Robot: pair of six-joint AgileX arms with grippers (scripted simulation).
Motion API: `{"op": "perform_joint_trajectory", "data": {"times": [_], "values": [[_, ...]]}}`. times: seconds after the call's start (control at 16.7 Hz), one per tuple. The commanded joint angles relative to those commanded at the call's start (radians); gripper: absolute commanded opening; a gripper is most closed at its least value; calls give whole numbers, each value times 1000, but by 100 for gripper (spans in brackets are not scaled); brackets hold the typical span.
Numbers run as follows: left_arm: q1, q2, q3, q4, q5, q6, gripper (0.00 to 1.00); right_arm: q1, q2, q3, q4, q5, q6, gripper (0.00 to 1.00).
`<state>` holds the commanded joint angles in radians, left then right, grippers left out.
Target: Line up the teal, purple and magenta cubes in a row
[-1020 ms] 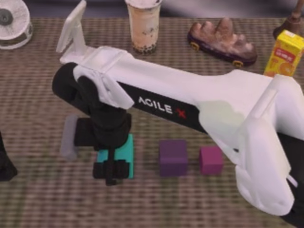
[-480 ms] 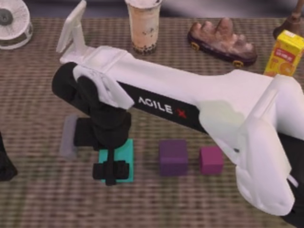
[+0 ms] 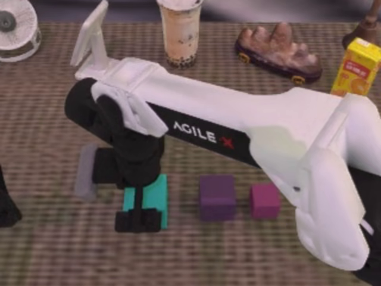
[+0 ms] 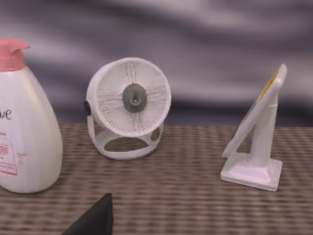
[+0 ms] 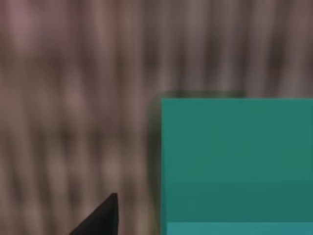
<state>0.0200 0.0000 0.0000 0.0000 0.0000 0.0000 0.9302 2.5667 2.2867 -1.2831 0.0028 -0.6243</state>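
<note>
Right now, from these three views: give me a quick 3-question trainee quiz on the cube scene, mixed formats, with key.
1. True or false: the teal cube, purple cube and magenta cube lie roughly in one row across the table.
2. Multiple choice: the right gripper is over which cube? A) magenta B) purple C) teal
3. Fill in: the cube between the other two is the ____ one.

Key:
1. True; teal at the top view's left, magenta at its right.
2. C; the right wrist view also shows teal close up.
3. Purple.

The left arm is parked at the table's left edge.
</note>
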Motion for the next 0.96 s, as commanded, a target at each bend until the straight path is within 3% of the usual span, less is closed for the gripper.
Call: {"op": "perform_joint_trajectory", "data": {"times": [0.3, 0.72, 0.96], "values": [[0, 0, 0, 0, 0, 0, 100, -1, 13, 41, -38, 0, -2, 100], [0, 0, 0, 0, 0, 0, 100, 4, 85, 399, -307, 1, -2, 100], [0, 0, 0, 0, 0, 0, 100, 5, 97, 467, -370, 1, -1, 100]]}}
